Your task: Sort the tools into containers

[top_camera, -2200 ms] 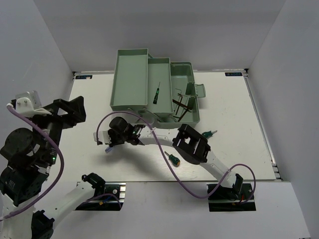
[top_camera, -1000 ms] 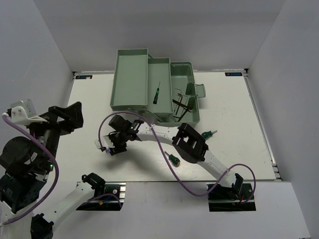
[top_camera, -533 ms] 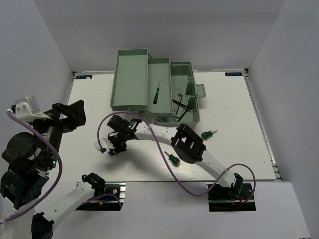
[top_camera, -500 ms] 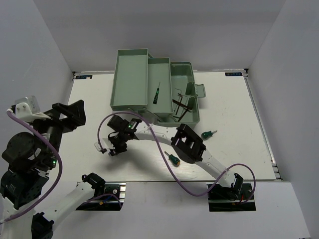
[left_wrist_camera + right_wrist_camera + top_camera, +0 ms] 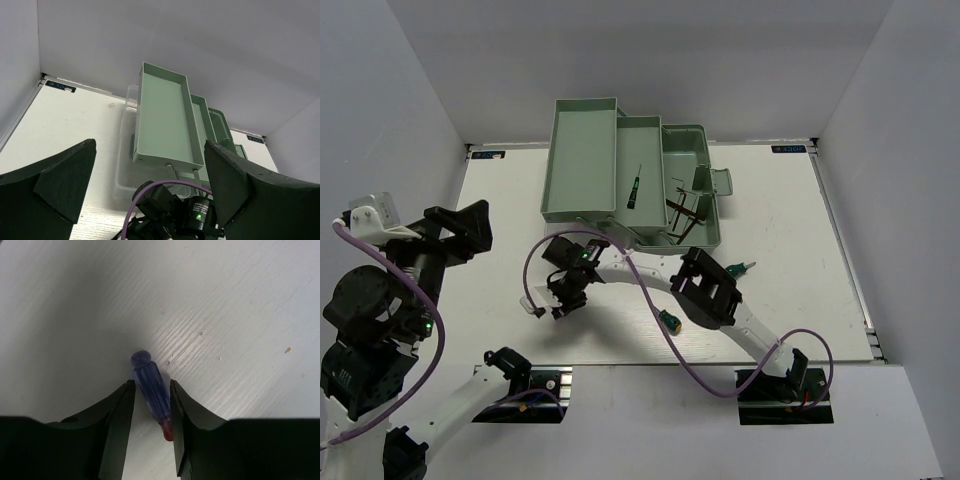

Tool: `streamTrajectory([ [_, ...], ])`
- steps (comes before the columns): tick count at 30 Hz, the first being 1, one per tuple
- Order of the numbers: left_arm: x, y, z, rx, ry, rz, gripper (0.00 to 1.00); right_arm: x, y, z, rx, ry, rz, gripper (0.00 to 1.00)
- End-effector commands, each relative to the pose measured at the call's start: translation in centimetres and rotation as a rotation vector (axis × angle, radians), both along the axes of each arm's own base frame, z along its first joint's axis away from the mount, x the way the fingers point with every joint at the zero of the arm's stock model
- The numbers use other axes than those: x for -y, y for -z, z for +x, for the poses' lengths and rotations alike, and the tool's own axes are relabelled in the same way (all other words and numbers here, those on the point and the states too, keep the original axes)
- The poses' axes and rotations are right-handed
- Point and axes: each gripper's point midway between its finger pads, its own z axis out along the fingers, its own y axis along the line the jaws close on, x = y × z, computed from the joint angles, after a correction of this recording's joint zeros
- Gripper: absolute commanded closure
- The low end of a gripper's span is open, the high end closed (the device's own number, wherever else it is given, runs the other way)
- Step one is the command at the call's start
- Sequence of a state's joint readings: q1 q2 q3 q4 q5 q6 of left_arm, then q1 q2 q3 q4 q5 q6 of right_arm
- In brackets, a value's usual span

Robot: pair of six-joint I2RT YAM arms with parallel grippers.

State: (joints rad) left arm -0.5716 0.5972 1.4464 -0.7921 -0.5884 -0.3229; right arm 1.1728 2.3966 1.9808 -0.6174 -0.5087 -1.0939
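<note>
Toolbox (image 5: 582, 170) stands at your table's (image 5: 510, 200) far side: middle tray (image 5: 646, 150) holds one thin screwdriver (image 5: 634, 187), right compartment (image 5: 686, 146) holds hex keys (image 5: 685, 212). Your right gripper (image 5: 151, 383) closely flanks the blue-handled screwdriver (image 5: 147, 375) on the table; contact unclear. Left gripper (image 5: 150, 145) is spread wide.

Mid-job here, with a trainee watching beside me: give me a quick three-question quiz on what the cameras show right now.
1. True or false: the left tool is shut on a hex key.
2. What does the right tool straddle? A) hex key B) blue-handled screwdriver C) pliers
3. How many green-handled screwdrivers lie on the table outside the toolbox?
Key: 1 false, it stands open and empty; 2 B; 3 two.
</note>
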Motion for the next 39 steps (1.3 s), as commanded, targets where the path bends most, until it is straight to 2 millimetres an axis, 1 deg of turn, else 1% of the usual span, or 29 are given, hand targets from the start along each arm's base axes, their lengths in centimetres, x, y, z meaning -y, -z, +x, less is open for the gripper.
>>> streamTrajectory([
  [1, 0.9, 0.3, 0.6, -0.012, 0.027, 0.014, 0.01, 5.3, 4.5, 0.3, 0.056, 0.019, -0.239, 0.60],
  [3, 1.0, 0.1, 0.6, -0.004, 0.036, 0.010, 0.01, 5.9, 4.4, 0.5, 0.060, 0.017, -0.254, 0.64],
  [4, 1.2, 0.2, 0.8, -0.004, 0.036, 0.010, 0.01, 7.2, 4.7, -0.1, 0.047, 0.005, -0.295, 0.65],
  [5, 1.3, 0.2, 0.8, -0.003, 0.045, 0.011, 0.01, 7.4, 4.5, -0.2, 0.046, 0.001, -0.300, 0.65],
  [6, 1.3, 0.2, 0.8, -0.003, 0.045, 0.011, 0.01, 8.3, 4.6, -0.6, 0.031, -0.006, -0.326, 0.67],
  [8, 1.7, 0.3, 0.9, -0.003, 0.057, 0.003, 0.01, 9.7, 4.3, -1.2, 0.016, -0.016, -0.371, 0.63],
  [9, 1.9, 0.4, 1.1, -0.001, 0.066, 0.003, 0.01, 10.5, 4.2, -1.7, 0.011, -0.029, -0.398, 0.58],
  [10, 1.9, 0.4, 1.1, -0.001, 0.066, 0.003, 0.01, 11.9, 4.5, -2.2, 0.002, -0.049, -0.445, 0.55],
  [11, 2.2, 0.2, 1.0, 0.008, 0.080, -0.001, 0.01, 12.4, 4.3, -2.3, 0.001, -0.050, -0.454, 0.55],
  [12, 2.5, 0.5, 1.2, 0.000, 0.090, -0.005, 0.01, 13.5, 4.6, -2.8, -0.011, -0.052, -0.482, 0.55],
  [14, 2.6, 0.2, 1.1, 0.008, 0.099, -0.009, 0.01, 14.0, 4.5, -2.8, -0.007, -0.041, -0.490, 0.55],
  [15, 2.9, 0.6, 1.3, 0.001, 0.109, -0.014, 0.01, 14.3, 4.6, -2.7, -0.004, -0.036, -0.501, 0.58],
  [18, 3.4, 1.4, 1.6, -0.019, 0.122, -0.011, 0.01, 15.5, 4.8, -3.1, -0.031, 0.004, -0.550, 0.75],
  [19, 3.7, 1.9, 1.8, -0.031, 0.131, -0.003, 0.01, 16.0, 4.9, -3.2, -0.048, 0.036, -0.567, 0.90],
  [21, 4.4, 2.9, 2.3, -0.058, 0.143, 0.002, 0.01, 16.0, 5.0, -3.4, -0.072, 0.072, -0.560, 0.98],
  [22, 4.6, 2.9, 2.3, -0.058, 0.160, 0.003, 0.01, 16.2, 4.4, -3.6, -0.080, 0.099, -0.552, 1.00],
  [23, 5.0, 3.4, 2.4, -0.072, 0.170, -0.002, 0.01, 16.4, 4.6, -3.7, -0.091, 0.124, -0.546, 1.00],
  [24, 5.4, 4.0, 2.6, -0.086, 0.186, 0.006, 0.01, 16.0, 4.5, -3.9, -0.106, 0.146, -0.525, 1.00],
  [25, 5.6, 4.0, 2.5, -0.086, 0.195, 0.006, 0.01, 15.7, 3.0, -3.8, -0.136, 0.171, -0.482, 1.00],
  [27, 5.8, 4.1, 2.6, -0.083, 0.205, 0.005, 0.01, 15.4, 1.3, -4.2, -0.197, 0.207, -0.451, 1.00],
  [28, 6.2, 4.0, 2.9, -0.082, 0.215, 0.005, 0.01, 14.5, -1.9, -4.1, -0.251, 0.216, -0.357, 1.00],
  [30, 6.6, 4.0, 3.2, -0.081, 0.225, 0.006, 0.01, 13.9, -4.4, -3.8, -0.306, 0.263, -0.302, 1.00],
  [31, 7.0, 3.9, 3.5, -0.080, 0.235, 0.005, 0.01, 13.2, -8.4, -3.7, -0.342, 0.255, -0.199, 1.00],
  [33, 7.4, 3.9, 3.8, -0.081, 0.247, 0.016, 0.01, 12.4, -12.1, -2.8, -0.389, 0.310, -0.125, 1.00],
  [34, 8.0, 3.7, 4.1, -0.075, 0.268, 0.027, 0.01, 12.8, -15.6, -2.4, -0.394, 0.338, -0.052, 1.00],
  [36, 8.5, 3.4, 4.4, -0.064, 0.286, 0.032, 0.01, 13.2, -18.2, -0.6, -0.432, 0.405, 0.012, 1.00],
  [37, 9.0, 3.4, 4.6, -0.064, 0.303, 0.034, 0.01, 14.0, -20.8, -0.2, -0.429, 0.430, 0.070, 1.00],
  [38, 9.2, 3.2, 4.6, -0.056, 0.312, 0.031, 0.01, 14.2, -21.5, -0.4, -0.431, 0.435, 0.087, 1.00],
  [39, 9.6, 3.3, 5.0, -0.056, 0.321, 0.031, 0.01, 15.2, -22.2, 1.3, -0.436, 0.500, 0.121, 1.00],
])
